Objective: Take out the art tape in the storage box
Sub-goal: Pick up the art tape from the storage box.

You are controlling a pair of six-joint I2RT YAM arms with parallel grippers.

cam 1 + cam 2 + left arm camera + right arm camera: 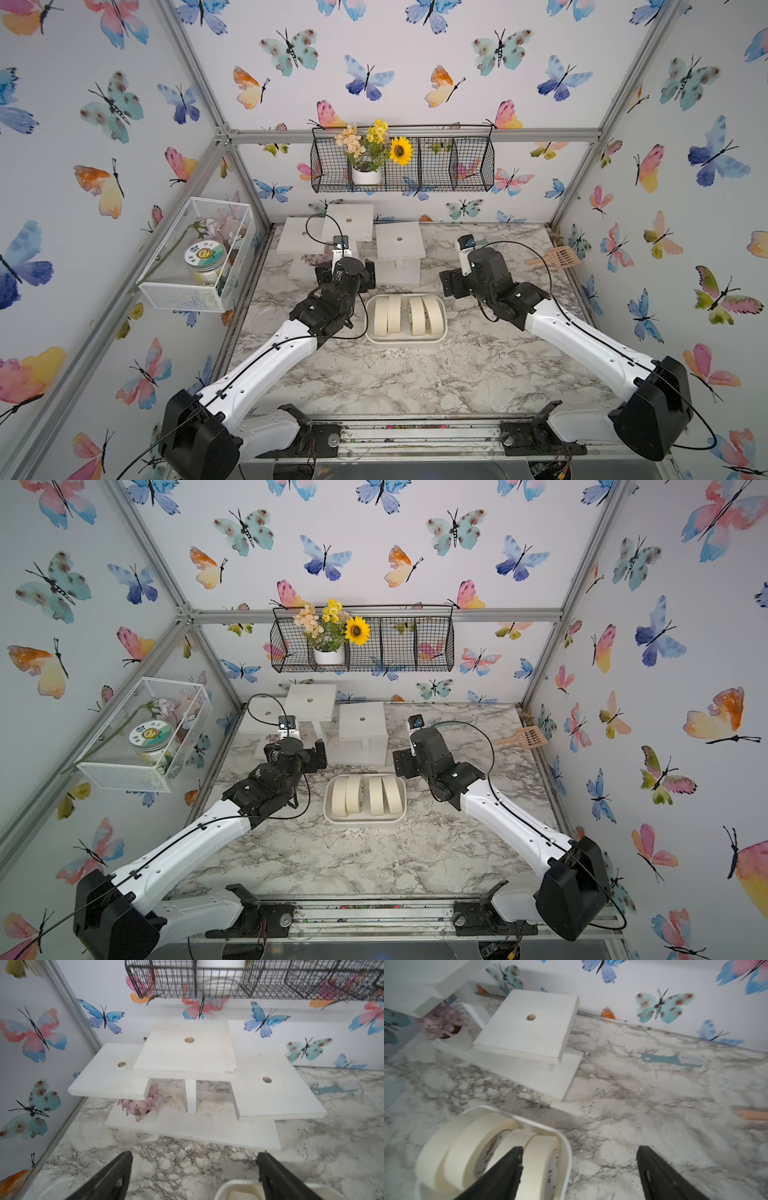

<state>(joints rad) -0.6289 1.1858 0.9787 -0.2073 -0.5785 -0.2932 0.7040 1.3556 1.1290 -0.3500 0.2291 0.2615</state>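
Observation:
The storage box [407, 340] [365, 821], a shallow white tray, lies mid-table in both top views. Several cream art tape rolls [405, 316] [363, 794] stand on edge inside it. My left gripper [194, 1159] hovers open just left of and behind the box, whose corner [234, 1184] shows by one finger. My right gripper [579, 1153] is open at the box's right end. One of its fingers [508, 1167] is over the rolls [471, 1147]; the other is over bare table outside the rim [566, 1147]. Neither gripper holds anything.
A white stepped wooden stand [353, 232] with a pot of purple flowers [446, 1022] sits behind the box. A black wire basket [403, 166] hangs on the back wall, a white mesh basket [195, 257] on the left wall. An orange scoop [552, 257] and a teal brush [672, 1060] lie back right.

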